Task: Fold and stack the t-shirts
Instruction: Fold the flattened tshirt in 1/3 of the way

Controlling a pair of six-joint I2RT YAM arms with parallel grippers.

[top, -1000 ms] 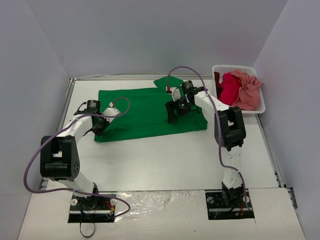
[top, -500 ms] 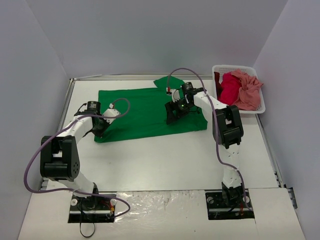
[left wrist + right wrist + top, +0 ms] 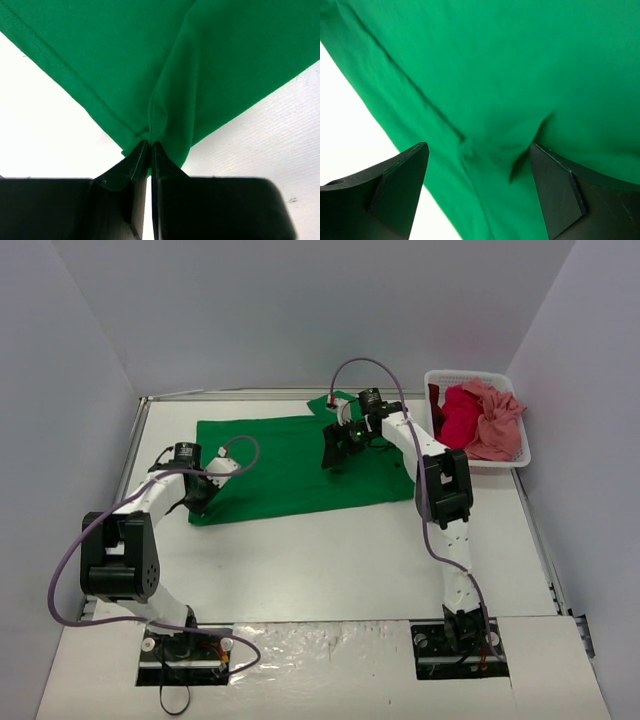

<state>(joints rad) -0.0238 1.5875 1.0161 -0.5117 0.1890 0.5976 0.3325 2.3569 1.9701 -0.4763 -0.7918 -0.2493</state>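
Top external view. A plain bright green cloth t-shirt (image 3: 285, 465) is laid out flat on the white table (image 3: 330, 560), towards its far side, with one sleeve reaching back behind the right arm. The left gripper (image 3: 197, 502) is set at the near left corner of the green t-shirt. The right gripper (image 3: 333, 453) is held over the right part of the same garment. A white slatted plastic basket (image 3: 468, 374) is placed at the far right of the table; a crimson red t-shirt (image 3: 458, 420) and a salmon pink t-shirt (image 3: 497, 420) are bunched inside it, the pink one on the right.

Left wrist view. The black fingers (image 3: 135, 160) of the left gripper are pressed together on the corner of the green t-shirt, where the stitched hem is gathered into a fold. White table is seen on both sides.

Right wrist view. The black fingers (image 3: 402, 172) of the right gripper are spread wide apart. Green cloth with a small pucker is seen between them; whether it is touched cannot be told. A strip of table is seen at the left.
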